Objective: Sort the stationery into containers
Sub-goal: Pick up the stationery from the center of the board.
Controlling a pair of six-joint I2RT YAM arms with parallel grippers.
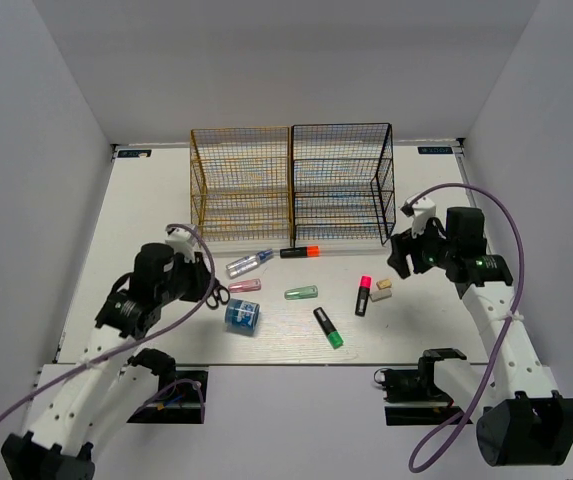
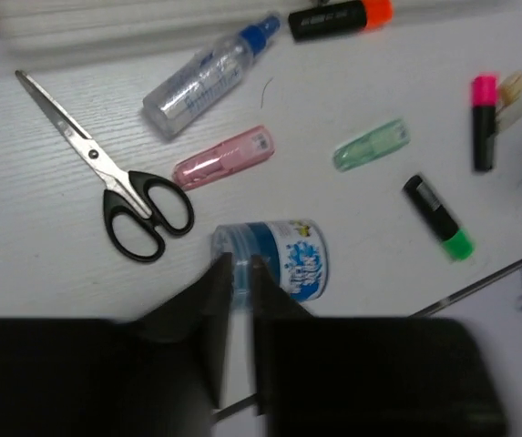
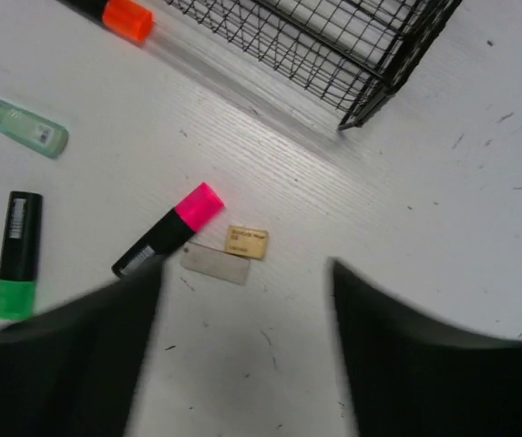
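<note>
The stationery lies on the white table in front of the gold rack (image 1: 241,182) and the black rack (image 1: 341,182). My left gripper (image 1: 209,288) hovers shut, its tips (image 2: 240,264) over the left end of the blue jar, beside the scissors (image 2: 115,177). The pink capsule (image 2: 222,157), clear bottle (image 2: 201,80), green capsule (image 2: 371,146) and orange highlighter (image 2: 338,16) lie beyond. My right gripper (image 3: 244,269) is open and empty above the beige eraser (image 3: 246,241) and the pink highlighter (image 3: 165,232). The green highlighter (image 3: 19,255) lies to the left.
A grey eraser (image 3: 215,263) lies against the beige one. The black rack's near right corner (image 3: 352,118) stands just beyond my right gripper. White walls enclose the table on the left, right and back. Both racks look empty.
</note>
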